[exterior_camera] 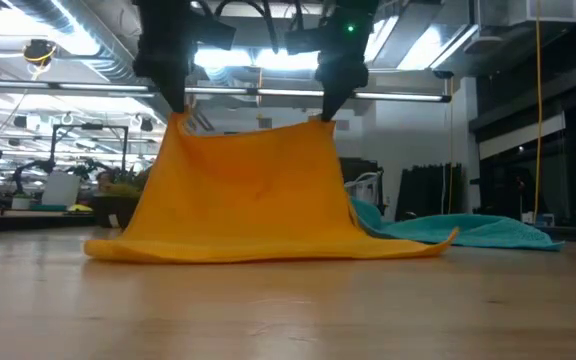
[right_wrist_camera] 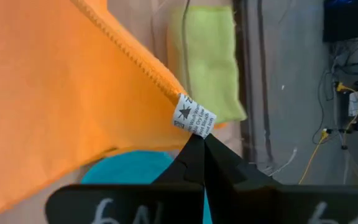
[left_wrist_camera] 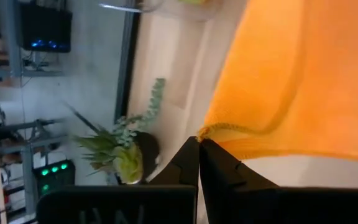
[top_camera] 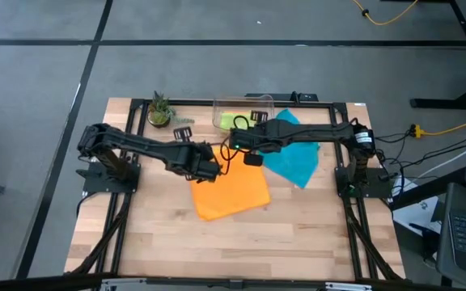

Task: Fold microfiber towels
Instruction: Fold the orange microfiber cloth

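Both grippers pinch the far edge of the orange towel (exterior_camera: 248, 195) and hold it above the table (top_camera: 298, 234), one at each corner. The left gripper (exterior_camera: 181, 108) has its fingers closed tight on one corner; in the left wrist view the hem bunches right at the tips. The right gripper (exterior_camera: 326, 112) is likewise closed on the other corner, just beside the white care tag (right_wrist_camera: 192, 117). The near edge of the towel lies on the wood, so the cloth hangs like a tent between the grippers and the table.

The main risk is a slip — each grip catches only a thin bit of hem, and the right one sits so close to the tag that it may be holding little more than the tag's edge. If either corner drops mid-fold, the towel will likely collapse crooked.

A second risk is uneven travel. If one arm leads the other while carrying the edge forward, the fold line will skew and the corners won't meet.

The teal towel (top_camera: 294, 158) lies flat near the right arm, touching or slightly under the orange one at the low view's right — dragging the orange cloth could tug it along. The lime green towel (right_wrist_camera: 207, 59) sits in the clear bin (top_camera: 245, 109) at the far edge, well apart from the lift. A small plant (left_wrist_camera: 120, 146) stands at the far left corner, clear of the work.
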Controlling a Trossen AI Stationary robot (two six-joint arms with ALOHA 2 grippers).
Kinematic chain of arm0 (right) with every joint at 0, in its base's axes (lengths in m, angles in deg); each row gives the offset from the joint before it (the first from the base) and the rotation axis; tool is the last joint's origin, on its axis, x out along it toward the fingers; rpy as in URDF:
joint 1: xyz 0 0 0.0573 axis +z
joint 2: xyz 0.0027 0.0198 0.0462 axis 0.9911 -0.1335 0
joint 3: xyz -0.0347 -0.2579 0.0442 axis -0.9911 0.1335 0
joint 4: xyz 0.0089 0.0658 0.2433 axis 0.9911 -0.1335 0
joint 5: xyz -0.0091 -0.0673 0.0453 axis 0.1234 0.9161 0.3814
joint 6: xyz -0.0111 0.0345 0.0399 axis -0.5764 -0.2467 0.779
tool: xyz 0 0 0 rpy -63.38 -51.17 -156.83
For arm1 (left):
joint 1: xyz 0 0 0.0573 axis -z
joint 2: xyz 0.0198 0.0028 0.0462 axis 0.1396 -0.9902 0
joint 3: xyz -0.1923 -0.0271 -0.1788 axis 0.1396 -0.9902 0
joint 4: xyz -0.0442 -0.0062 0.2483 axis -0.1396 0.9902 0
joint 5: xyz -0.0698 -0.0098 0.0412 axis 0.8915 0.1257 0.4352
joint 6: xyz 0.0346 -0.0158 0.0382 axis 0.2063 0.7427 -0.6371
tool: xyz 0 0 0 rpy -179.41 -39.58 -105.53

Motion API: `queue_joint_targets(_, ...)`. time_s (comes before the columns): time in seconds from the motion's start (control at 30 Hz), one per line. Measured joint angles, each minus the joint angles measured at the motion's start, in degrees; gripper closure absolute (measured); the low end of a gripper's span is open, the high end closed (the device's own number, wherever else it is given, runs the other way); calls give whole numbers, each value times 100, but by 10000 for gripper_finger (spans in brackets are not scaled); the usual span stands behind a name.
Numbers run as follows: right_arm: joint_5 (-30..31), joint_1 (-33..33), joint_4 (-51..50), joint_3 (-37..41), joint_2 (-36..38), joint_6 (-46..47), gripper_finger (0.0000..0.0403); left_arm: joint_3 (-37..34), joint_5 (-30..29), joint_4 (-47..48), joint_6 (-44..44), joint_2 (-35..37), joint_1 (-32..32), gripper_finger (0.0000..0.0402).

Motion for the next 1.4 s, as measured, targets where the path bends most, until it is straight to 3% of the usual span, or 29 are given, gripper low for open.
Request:
queue_joint_targets(0.43, -134, 1016, 328, 1718, 6, 631, 403, -1393, 459, -1904, 935, 0, 1402, 401)
queue_joint_targets(0.67, -140, 1526, 656, 2394, 4, 1099, 403, -1981, 746, -3603, 1087, -4, 1935, 401)
queue_joint_targets(1.1, -453, 2267, 709, 2437, 4, 1740, 403, -2003, 837, -3673, 1689, -6, 2537, 401)
queue_joint_targets(1.4, -1057, 2394, 748, 2437, 4, 1907, 403, -2003, 1192, -3858, 2148, -22, 2832, 401)
